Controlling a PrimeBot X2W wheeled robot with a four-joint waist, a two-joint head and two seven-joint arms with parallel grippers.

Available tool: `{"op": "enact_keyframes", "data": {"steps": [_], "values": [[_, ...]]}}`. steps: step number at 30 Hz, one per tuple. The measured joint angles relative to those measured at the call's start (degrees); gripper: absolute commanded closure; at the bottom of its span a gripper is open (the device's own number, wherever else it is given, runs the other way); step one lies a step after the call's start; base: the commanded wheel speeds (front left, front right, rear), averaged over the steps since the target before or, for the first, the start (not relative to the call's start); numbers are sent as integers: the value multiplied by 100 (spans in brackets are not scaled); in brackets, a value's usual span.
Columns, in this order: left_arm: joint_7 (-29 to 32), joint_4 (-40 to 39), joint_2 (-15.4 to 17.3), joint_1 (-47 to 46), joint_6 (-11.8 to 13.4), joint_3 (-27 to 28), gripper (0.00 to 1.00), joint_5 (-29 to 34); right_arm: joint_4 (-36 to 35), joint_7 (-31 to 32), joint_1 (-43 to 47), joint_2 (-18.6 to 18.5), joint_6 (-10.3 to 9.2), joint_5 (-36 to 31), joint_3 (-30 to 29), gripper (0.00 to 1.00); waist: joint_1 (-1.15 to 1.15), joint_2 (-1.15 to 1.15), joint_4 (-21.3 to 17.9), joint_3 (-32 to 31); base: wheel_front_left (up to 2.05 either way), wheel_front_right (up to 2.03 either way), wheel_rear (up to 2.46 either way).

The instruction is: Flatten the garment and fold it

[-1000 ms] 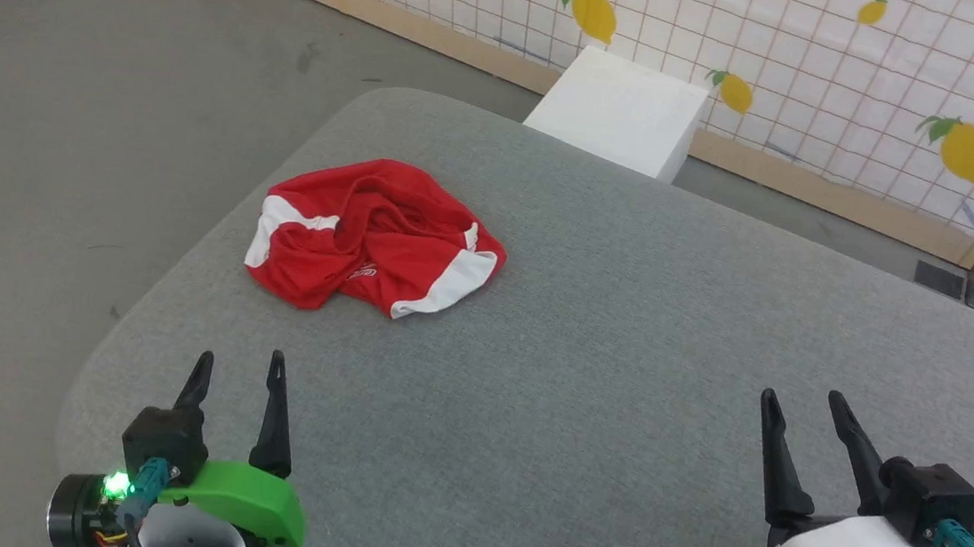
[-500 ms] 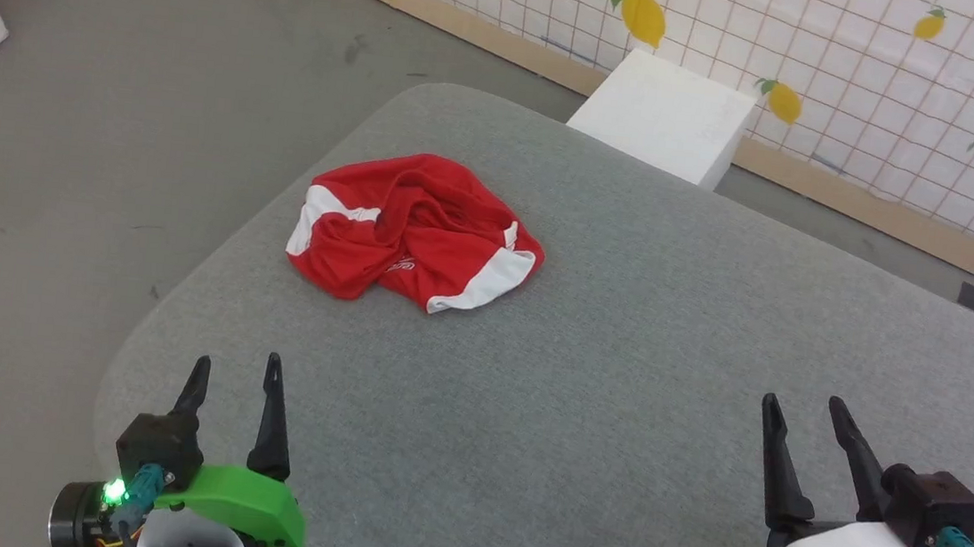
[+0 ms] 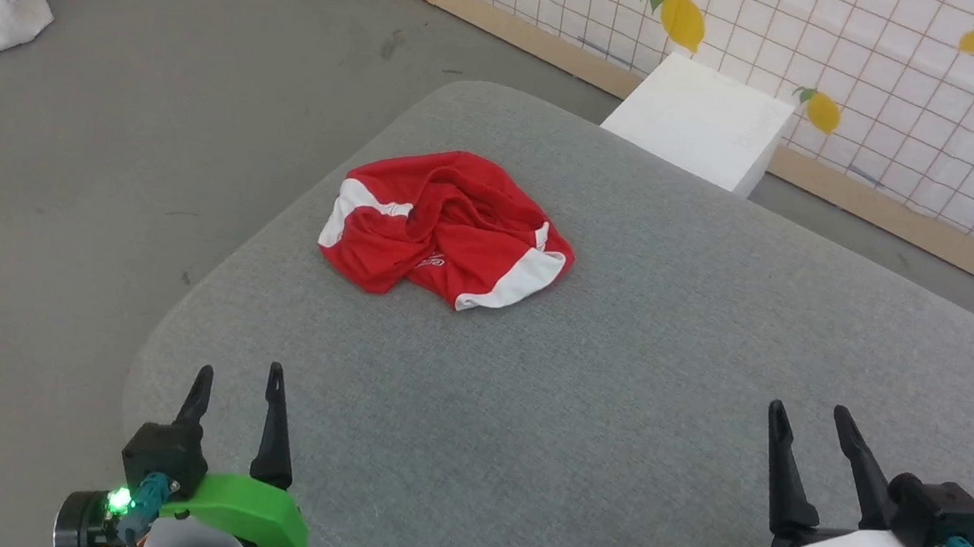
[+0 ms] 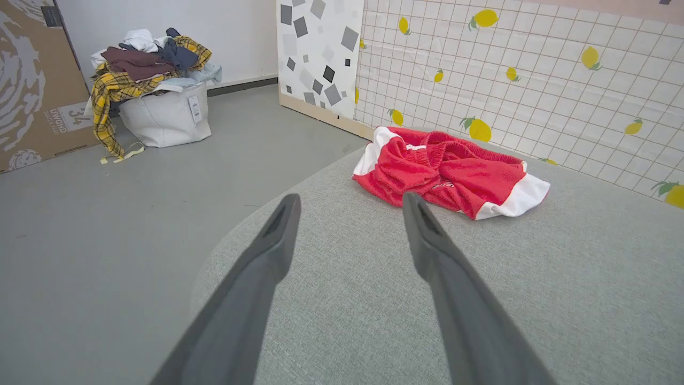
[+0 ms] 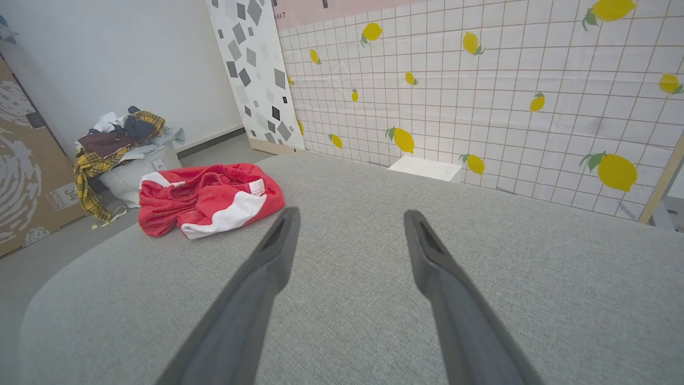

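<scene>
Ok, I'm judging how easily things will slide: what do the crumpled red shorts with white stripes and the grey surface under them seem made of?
The crumpled red shorts look like thin, soft, matt knit, probably synthetic: they slump in loose folds. The grey table top looks covered in matt woven fabric, showing a fine speckled weave.

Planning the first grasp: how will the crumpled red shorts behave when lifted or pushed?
Probably floppy: the red fabric shorts lie in soft folds, so would likely drape. Likely light; the cloth looks thin. Pushed, they may bunch on the grey textile tabletop rather than slide.
</scene>
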Motion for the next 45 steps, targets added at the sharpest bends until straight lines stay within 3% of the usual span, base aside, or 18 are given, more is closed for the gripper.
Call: {"op": "enact_keyframes", "data": {"steps": [9, 20, 26, 34, 38, 45], "values": [[-119, 151, 25, -94, -11, 44, 0, -105, 45, -109, 10, 1, 0, 45, -30, 0, 0, 0, 91, 91, 0, 0, 0], [159, 632, 366, -1953, -565, 104, 0, -550, -66, -60, -1, 5, 0, -177, -160, 0, 0, 0, 63, 446, 0, 0, 0], [1456, 1479, 528, -3222, -954, 215, 0, -1386, -378, 174, -134, 7, 0, -423, -250, 0, 0, 0, -136, 771, 0, 0, 0], [3678, 2583, 985, -4498, -1088, 427, 0, -2566, -771, 420, -230, 8, 0, -626, -304, 0, 1, 0, -582, 1225, 0, 0, 0], [4543, 2926, 1114, -4787, -1038, 444, 0, -2784, -951, 497, -234, 8, 0, -693, -367, 0, 1, 0, -786, 1481, 0, 0, 0], [5378, 3144, 1160, -4908, -723, 366, 0, -2853, -1193, 623, -307, 7, 0, -791, -447, 0, 0, 0, -1056, 1930, 0, 0, 0]]}}
